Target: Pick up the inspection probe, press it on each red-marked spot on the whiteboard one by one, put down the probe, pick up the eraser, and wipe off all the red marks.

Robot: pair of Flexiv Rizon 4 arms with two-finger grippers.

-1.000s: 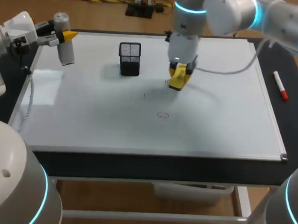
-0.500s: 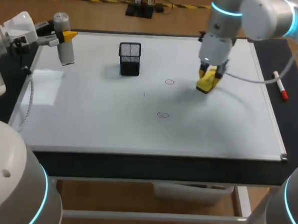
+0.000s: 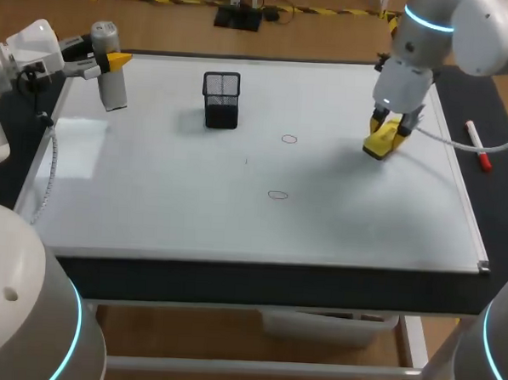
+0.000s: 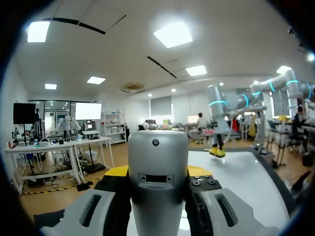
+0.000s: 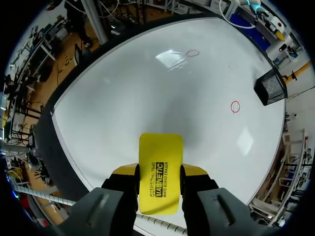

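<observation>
Yellow eraser (image 3: 381,146) pinched in R gripper (image 5: 160,181) slides to 3 o'clock, both red marks (image 3: 289,139) unwiped; L gripper (image 3: 108,60) holds probe (image 3: 113,89).

Dark table (image 3: 232,282), white legs (image 3: 412,343) (crossbar (image 3: 253,366) between)

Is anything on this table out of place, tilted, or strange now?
Nothing is spilled or damaged. One small oddity: the right gripper holds the eraser far from the two red marks, both unwiped.
</observation>
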